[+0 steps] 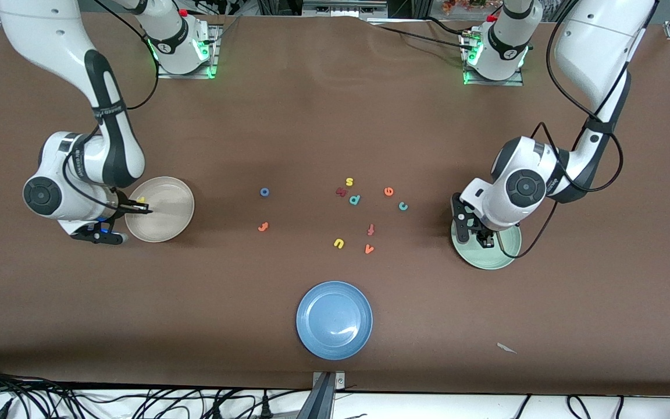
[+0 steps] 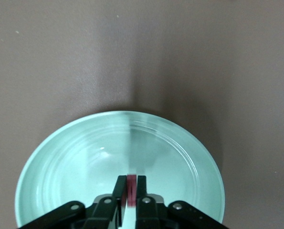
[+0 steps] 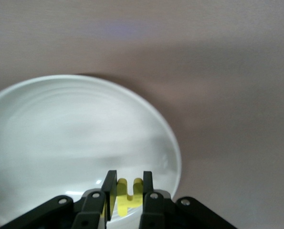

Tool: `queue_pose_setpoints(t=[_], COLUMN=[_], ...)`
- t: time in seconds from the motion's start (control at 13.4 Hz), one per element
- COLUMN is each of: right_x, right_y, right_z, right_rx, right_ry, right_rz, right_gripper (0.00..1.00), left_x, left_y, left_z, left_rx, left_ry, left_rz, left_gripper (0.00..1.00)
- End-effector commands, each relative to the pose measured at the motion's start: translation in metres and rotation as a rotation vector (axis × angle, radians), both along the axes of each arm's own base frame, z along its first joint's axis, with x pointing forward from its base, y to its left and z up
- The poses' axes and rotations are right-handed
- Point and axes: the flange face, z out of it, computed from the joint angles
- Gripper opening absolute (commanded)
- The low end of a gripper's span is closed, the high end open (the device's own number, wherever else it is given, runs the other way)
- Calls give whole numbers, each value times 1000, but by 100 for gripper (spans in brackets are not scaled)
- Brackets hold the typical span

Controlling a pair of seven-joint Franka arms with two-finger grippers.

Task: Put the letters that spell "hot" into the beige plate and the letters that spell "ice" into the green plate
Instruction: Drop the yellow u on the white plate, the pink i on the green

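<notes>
My left gripper [image 1: 482,241] hangs low over the green plate [image 1: 489,263], shut on the dark red i [image 2: 131,188], which stands upright between its fingers above the green plate's bowl [image 2: 70,157]. My right gripper [image 1: 142,208] is over the beige plate [image 1: 167,228], near the rim toward the right arm's end, shut on the yellow h [image 3: 130,192] above the beige plate's bowl [image 3: 60,124]. On the table's middle lie the blue o [image 1: 264,191], orange t [image 1: 263,227], orange e [image 1: 388,191] and teal c [image 1: 403,206].
Among the letters lie a yellow s [image 1: 349,182], a dark red kinked letter [image 1: 341,191], a teal p [image 1: 355,199], a redder t [image 1: 371,230], a yellow u [image 1: 339,243] and an orange v [image 1: 369,249]. A blue plate [image 1: 334,320] sits nearer the front camera.
</notes>
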Motion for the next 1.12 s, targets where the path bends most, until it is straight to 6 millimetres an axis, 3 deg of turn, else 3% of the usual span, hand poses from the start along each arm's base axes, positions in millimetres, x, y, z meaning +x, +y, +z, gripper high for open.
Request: queue_pose_setpoints(t=[0.0,0.3,0.37,0.45,0.52,0.75,0.89,1.04], right_x=[0,0,1,1,3,7,8,5], right_y=[3,7,8,7,9,21,46,85], right_z=[-13,-14,-13,-12,-8,9,29,37], right_rx=[10,26,33,33,34,44,61,77], right_ry=[-1,-3,-6,-8,-14,-32,-31,-34], right_rz=[22,5,1,-2,-6,3,-29,-59], right_gripper=[18,19,32,71,99,99,99,99], left_x=[4,3,0,-2,-3,-10,-15,-24], left_y=[2,-8,-16,-27,-30,-43,-59,-84], left_z=[14,43,44,45,47,39,39,37], left_rx=[22,0,-26,-54,-73,-66,-55,-42], left_ry=[-25,-16,-6,4,10,24,20,19], left_rz=[-30,80,116,157,213,388,506,615], left_gripper=[100,100,100,100,100,100,100,100])
